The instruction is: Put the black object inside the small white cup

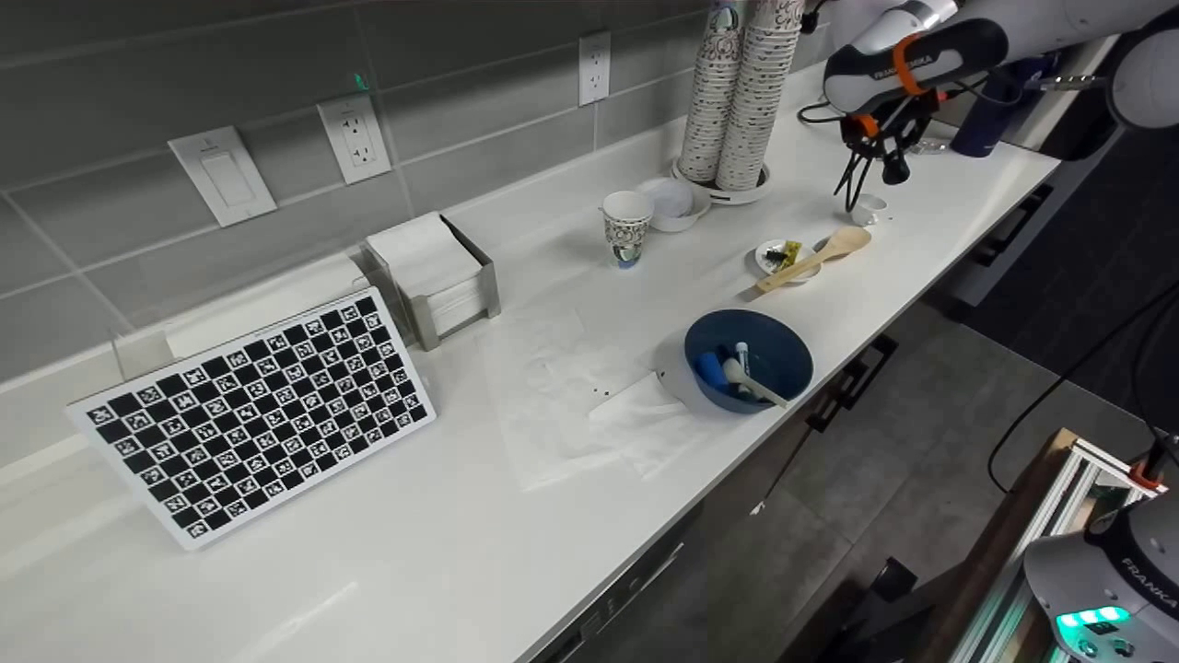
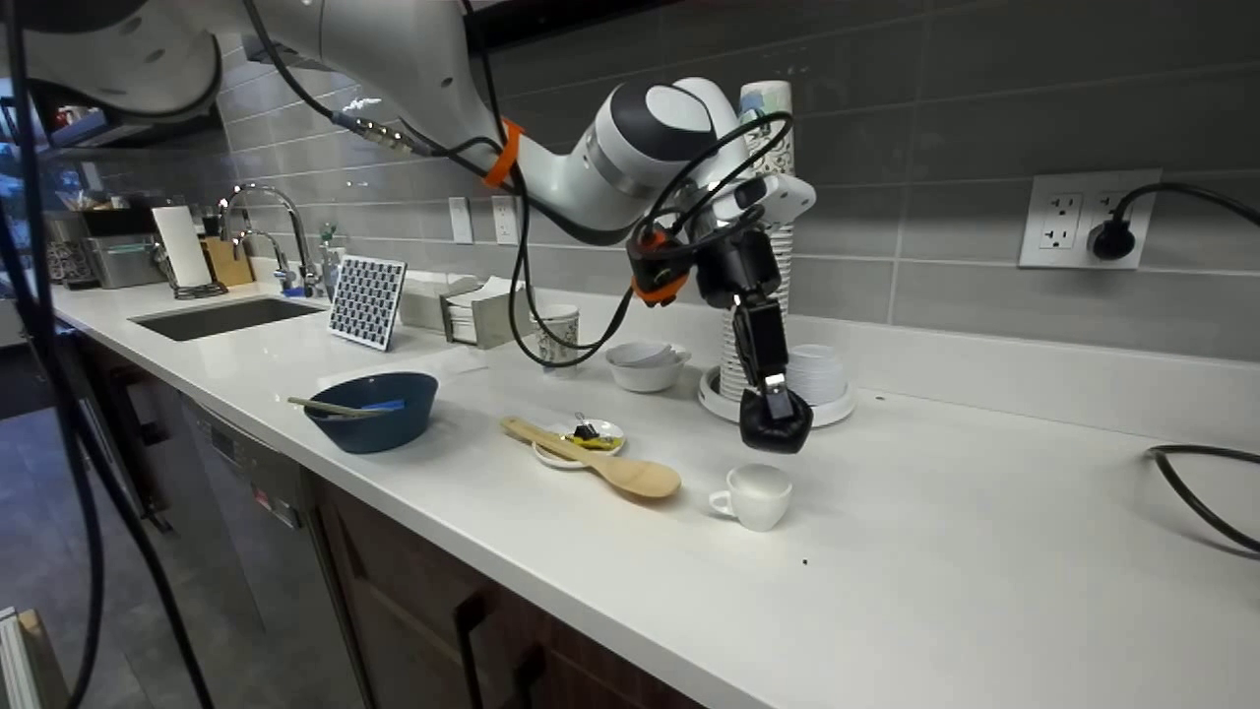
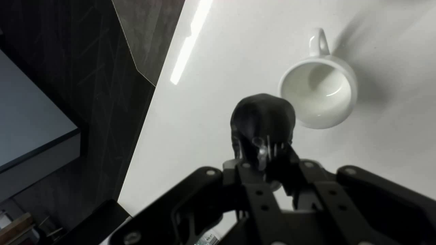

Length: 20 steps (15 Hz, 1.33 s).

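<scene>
The black object (image 3: 262, 117) is a rounded dark lump at the tips of my gripper (image 3: 264, 151). My gripper seems shut on it, though the dark fingers and lump blend together. In both exterior views the lump (image 1: 895, 168) hangs below the fingers, and it is above the counter (image 2: 776, 423). The small white cup (image 3: 318, 93) stands upright on the counter; its inside shows only white and a shadow. The cup also shows in both exterior views (image 1: 868, 210) (image 2: 756, 495), below the gripper. In the wrist view the lump covers part of the cup's rim.
A wooden spoon (image 2: 640, 478) lies across a low white dish (image 2: 610, 430) holding a black clip and a yellow packet. A dark-blue bowl (image 1: 792, 350) stands farther along. Tall paper-cup stacks (image 1: 751, 101) stand by the wall. A tiny black speck (image 2: 804, 561) lies near the cup.
</scene>
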Tool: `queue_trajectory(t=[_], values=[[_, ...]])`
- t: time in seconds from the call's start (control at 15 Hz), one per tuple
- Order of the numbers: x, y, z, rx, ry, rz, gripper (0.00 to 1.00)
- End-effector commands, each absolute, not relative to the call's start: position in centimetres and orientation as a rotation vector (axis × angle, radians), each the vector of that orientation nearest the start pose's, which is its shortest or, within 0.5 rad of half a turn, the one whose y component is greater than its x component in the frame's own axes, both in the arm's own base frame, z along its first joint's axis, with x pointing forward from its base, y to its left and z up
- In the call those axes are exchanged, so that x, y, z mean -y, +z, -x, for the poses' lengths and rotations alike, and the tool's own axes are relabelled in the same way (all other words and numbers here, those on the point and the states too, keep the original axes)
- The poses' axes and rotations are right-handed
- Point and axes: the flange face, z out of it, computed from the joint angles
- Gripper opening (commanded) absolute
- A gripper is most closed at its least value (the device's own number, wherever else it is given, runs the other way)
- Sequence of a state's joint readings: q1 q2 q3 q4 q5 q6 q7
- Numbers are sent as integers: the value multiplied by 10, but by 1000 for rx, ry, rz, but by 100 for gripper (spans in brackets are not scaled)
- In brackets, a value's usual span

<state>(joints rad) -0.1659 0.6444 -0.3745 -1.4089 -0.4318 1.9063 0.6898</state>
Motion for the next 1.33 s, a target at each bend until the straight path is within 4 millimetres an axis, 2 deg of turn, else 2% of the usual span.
queue_trajectory(t=[0.0, 0.07, 0.13, 0.6, 0.67, 0.73, 1.0, 1.13, 1.27], values=[[343, 353, -624, 1180, -95, -2210, 5], [342, 353, -625, 1182, -95, -2206, 39], [342, 353, -625, 1184, -94, -2205, 48], [343, 356, -626, 1186, -88, -2205, 95], [343, 357, -626, 1187, -87, -2208, 100], [344, 360, -626, 1185, -87, -2220, 100], [351, 373, -626, 1090, -35, -2457, 100], [360, 376, -621, 1037, -43, -2562, 100], [379, 387, -609, 1000, -37, -2664, 100]])
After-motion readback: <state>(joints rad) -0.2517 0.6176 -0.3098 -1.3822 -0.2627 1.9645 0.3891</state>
